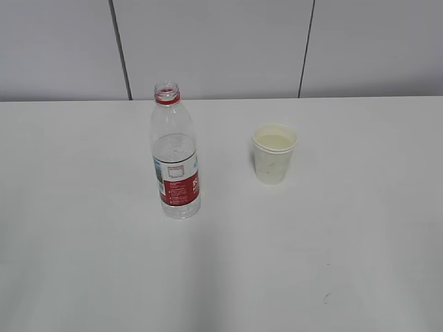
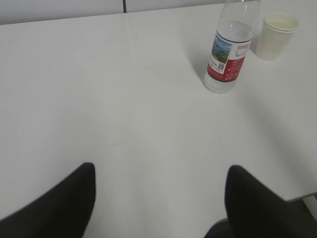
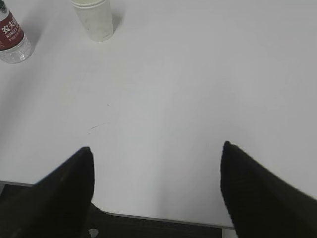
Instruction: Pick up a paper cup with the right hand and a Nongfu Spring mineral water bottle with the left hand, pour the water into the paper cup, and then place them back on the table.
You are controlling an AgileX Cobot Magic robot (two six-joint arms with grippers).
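Note:
The Nongfu Spring bottle [image 1: 176, 160] stands upright and uncapped on the white table [image 1: 83, 263], left of centre, partly filled with water. The cream paper cup [image 1: 274, 153] stands upright to its right, apart from it, with liquid inside. Neither arm shows in the exterior view. In the left wrist view my left gripper [image 2: 161, 171] is open and empty, far short of the bottle [image 2: 229, 57] and cup [image 2: 276, 34]. In the right wrist view my right gripper [image 3: 157, 151] is open and empty above the table's near edge, with the cup [image 3: 95, 19] and the bottle's base [image 3: 13, 39] far ahead at upper left.
A grey panelled wall [image 1: 221, 45] rises behind the table's far edge. The table's front edge [image 3: 163, 218] lies just under the right gripper. A small dark scuff [image 1: 325, 297] marks the tabletop at front right.

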